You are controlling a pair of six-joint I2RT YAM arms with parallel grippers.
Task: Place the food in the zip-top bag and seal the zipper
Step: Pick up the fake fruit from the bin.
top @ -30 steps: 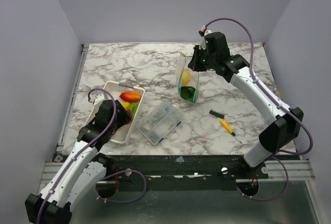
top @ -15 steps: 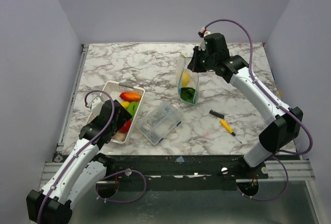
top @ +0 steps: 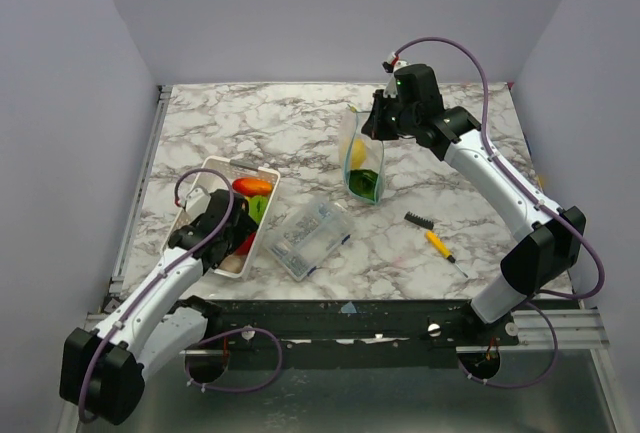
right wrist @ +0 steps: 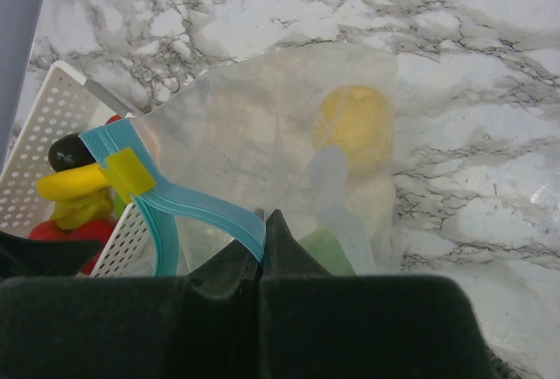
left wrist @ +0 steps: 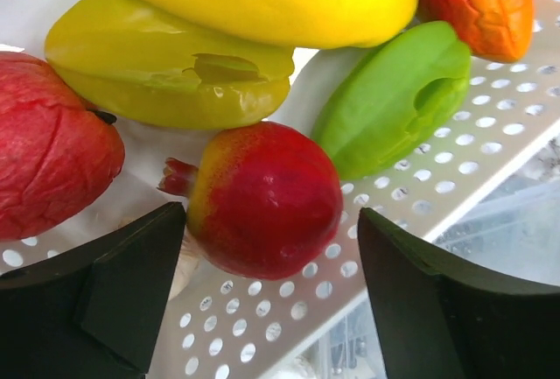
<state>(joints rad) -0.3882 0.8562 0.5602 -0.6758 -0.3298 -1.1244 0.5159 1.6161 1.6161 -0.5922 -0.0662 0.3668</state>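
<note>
L hand spread wide astride red pomegranate, prob. not touching; R hand clamped on zipper.

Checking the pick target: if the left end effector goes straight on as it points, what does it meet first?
Likely the red-and-yellow fruit, centred ahead of the open left end effector, in the white tray.

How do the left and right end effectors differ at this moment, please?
The left end effector is open, straddling a red-and-yellow fruit in the white tray. The right end effector is shut on the zipper. The left one reaches down into the tray, while the right one holds the zip-top bag upright by its mouth. Both are black at the tip.
</note>
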